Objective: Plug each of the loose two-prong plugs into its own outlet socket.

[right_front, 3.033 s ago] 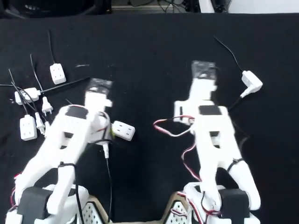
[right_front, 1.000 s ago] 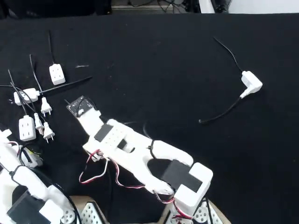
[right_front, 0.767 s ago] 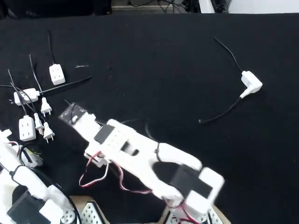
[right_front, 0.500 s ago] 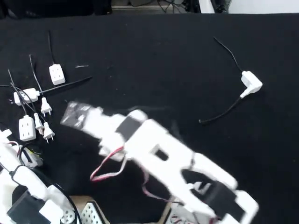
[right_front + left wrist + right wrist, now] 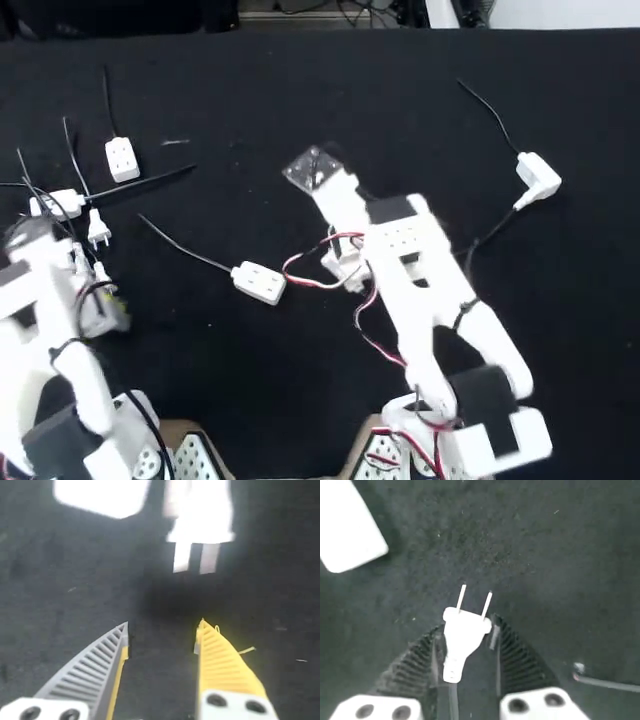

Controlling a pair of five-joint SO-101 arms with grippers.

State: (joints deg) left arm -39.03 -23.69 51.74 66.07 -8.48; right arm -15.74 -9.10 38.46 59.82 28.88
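My right gripper (image 5: 466,625) is shut on a white two-prong plug (image 5: 464,630), prongs pointing away over the black cloth. In the high view this gripper (image 5: 315,168) sits mid-table, behind a white outlet socket (image 5: 260,282) with a thin black cord. My left gripper (image 5: 162,627) is open just above the cloth, with another two-prong plug (image 5: 200,520) lying ahead of its fingertips beside a white block (image 5: 100,495). In the high view the left arm (image 5: 40,290) stands over the cluster of loose plugs (image 5: 97,230) and sockets at the left edge.
More white sockets lie at the back left (image 5: 122,157) and the far left (image 5: 58,205), with thin black cords tangled around them. A white outlet socket with a plug (image 5: 538,178) already in it, a cord at each end, lies at the right. A white socket corner (image 5: 350,530) shows near my right gripper.
The right arm swung from the left side of the table to the middle, uncovering the socket with its cord. The left arm moved over the plug cluster.
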